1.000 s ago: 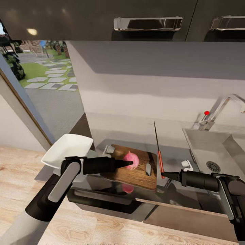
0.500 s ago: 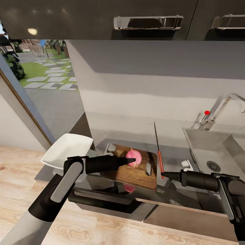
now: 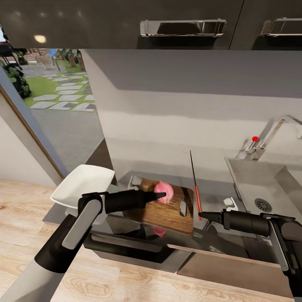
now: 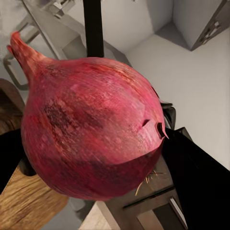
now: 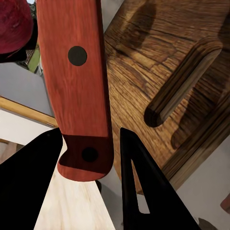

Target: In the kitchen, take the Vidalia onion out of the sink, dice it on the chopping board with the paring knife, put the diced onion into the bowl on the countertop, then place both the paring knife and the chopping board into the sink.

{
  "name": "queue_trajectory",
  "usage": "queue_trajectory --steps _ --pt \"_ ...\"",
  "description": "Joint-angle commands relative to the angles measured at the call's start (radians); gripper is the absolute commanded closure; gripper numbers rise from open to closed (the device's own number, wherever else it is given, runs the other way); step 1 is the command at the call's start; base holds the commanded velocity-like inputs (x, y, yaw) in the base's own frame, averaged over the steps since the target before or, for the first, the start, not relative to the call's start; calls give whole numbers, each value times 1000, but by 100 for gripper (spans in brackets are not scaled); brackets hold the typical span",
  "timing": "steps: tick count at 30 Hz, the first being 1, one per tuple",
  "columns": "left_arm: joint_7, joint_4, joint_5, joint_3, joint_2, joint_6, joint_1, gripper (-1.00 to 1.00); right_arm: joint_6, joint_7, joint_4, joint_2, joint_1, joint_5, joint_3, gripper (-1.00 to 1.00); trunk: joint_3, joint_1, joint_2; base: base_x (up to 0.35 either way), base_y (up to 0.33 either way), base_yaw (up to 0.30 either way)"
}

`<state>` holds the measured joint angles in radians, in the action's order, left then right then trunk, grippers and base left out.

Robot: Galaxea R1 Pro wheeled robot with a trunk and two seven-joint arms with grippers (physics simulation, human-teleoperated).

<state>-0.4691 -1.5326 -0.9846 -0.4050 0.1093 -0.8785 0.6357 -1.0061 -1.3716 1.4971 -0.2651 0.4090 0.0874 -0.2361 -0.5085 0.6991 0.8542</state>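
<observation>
From the head, the left gripper [image 3: 161, 196] pinches the onion [image 3: 164, 192] over the board [image 3: 163, 214]; the right gripper [image 3: 202, 215] holds the knife [image 3: 195, 191] by its handle end, blade pointing away, right of the board. The bowl [image 3: 82, 183] sits far left, the sink [image 3: 256, 184] right.

Left wrist: the onion [image 4: 91, 127] sits between dark fingers [image 4: 201, 177]; being round, it could roll if released carelessly.

Right wrist: fingers [image 5: 139, 177] clamp only the knife's [image 5: 79, 86] butt, so the blade may twist while cutting.

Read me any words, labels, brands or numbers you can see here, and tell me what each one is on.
None: there is no readable text. The knife handle carries two plain dark rivets, the board, bowl, onion, sink and cabinet handles carry no lettering.
</observation>
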Motion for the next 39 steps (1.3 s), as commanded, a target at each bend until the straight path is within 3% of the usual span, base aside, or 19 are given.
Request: queue_trajectory --steps 1,9,23,39 --pt "-2 0 -1 0 2 -2 1 100 -8 -1 0 0 1 3 0 100 -1 0 1 0 0 0" --pt "20 2 15 2 3 -1 1 100 -8 -1 0 0 1 3 0 100 -1 0 1 0 0 0" --pt "178 2 46 -5 -2 -2 1 100 -8 -1 0 0 1 3 0 100 -1 0 1 0 0 0" --pt "191 2 47 -6 -3 -10 1 100 -9 -1 0 0 1 3 0 100 -1 0 1 0 0 0"
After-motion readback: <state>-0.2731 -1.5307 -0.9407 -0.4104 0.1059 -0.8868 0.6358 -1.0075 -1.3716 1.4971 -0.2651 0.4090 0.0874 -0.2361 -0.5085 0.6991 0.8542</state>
